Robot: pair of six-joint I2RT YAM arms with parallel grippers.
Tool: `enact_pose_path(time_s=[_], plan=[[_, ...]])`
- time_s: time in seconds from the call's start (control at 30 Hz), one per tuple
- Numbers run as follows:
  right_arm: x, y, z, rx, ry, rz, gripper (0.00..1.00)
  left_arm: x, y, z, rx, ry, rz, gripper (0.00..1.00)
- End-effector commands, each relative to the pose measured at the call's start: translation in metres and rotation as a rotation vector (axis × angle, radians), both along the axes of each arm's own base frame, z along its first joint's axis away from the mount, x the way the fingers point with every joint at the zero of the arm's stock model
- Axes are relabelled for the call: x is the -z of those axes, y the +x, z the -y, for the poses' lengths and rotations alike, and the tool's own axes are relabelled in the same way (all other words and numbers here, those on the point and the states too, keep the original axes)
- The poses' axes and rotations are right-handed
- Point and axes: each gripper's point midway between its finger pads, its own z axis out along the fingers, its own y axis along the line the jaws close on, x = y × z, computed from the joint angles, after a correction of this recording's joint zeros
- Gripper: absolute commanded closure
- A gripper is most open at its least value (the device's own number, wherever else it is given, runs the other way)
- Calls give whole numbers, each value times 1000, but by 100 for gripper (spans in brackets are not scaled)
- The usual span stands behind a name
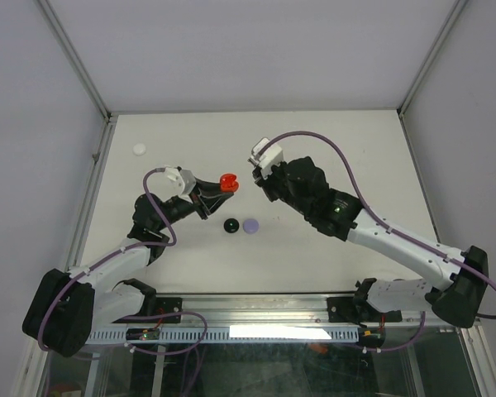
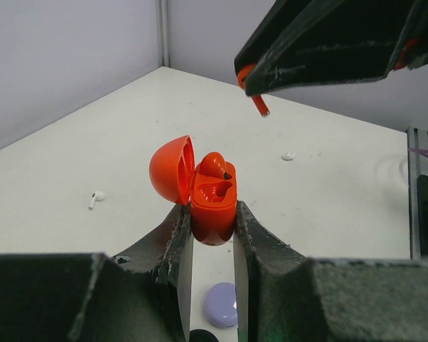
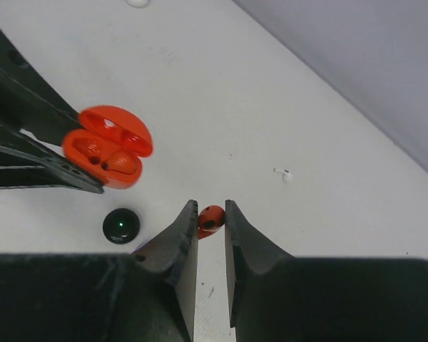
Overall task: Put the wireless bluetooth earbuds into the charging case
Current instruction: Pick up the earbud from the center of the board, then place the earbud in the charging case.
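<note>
From above, my left pincer (image 1: 221, 188) reaches in from the left and is clamped on the red charging case (image 1: 226, 182), holding it up over the middle of the table (image 1: 339, 141). My right pincer (image 1: 255, 179) comes in from the right and ends just right of the case. What it holds is too small to make out from here. On the table nearer than the case, the black case (image 1: 231, 225) lies just left of the lavender case (image 1: 250, 224). A white round case (image 1: 139, 150) sits well apart at the far left.

In my left wrist view, my two fingers (image 2: 177, 239) press on the lower half of the red charging case from both sides. Its lid is swung open to the left. One red earbud (image 2: 215, 165) sits in a pocket, and the pocket beside it shows bare. My right pincer hangs above and to the right, with the stem of the second red earbud (image 2: 260, 106) poking down from its tip, apart from the case. A white earbud (image 2: 95, 198) lies on the table to the left.

In my right wrist view, my right pincer is pinched on the second red earbud, its round body held between the fingertips. The open case sits up and to the left, gripped by my left pincer. The black case lies on the table below it. A white bud (image 3: 284, 173) lies on the table to the right. I cannot tell if it is the same one.
</note>
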Motion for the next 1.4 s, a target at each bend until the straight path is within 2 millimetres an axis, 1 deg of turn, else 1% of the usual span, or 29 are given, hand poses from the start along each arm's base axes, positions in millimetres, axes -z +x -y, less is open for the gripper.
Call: enact_pose_path(time_s=[0.0, 0.1, 0.23, 0.4, 0.63, 0.83, 1.1, 1.27, 1.37], plan=[[-65, -12, -12, -71, 92, 210, 83, -29, -6, 4, 58, -30, 89, 100], [-77, -23, -22, -125, 102, 263, 83, -30, -8, 6, 71, -29, 89, 100], [-81, -32, -37, -185, 90, 313, 83, -31, -11, 7, 90, -34, 93, 100], [-76, -39, -56, -236, 66, 357, 83, -33, -13, 7, 96, -39, 98, 100], [-62, -42, -69, -263, 13, 380, 84, -37, -14, 6, 97, -54, 100, 100], [-55, -44, -76, -275, -15, 385, 84, -40, -16, 6, 103, -64, 104, 100], [-41, -36, -78, -237, -83, 402, 84, -42, -18, 6, 103, -66, 111, 100], [-39, -32, -75, -203, -104, 410, 85, -42, -18, 6, 106, -68, 111, 100], [-42, -32, -74, -195, -95, 417, 85, -41, -18, 6, 106, -67, 108, 100]])
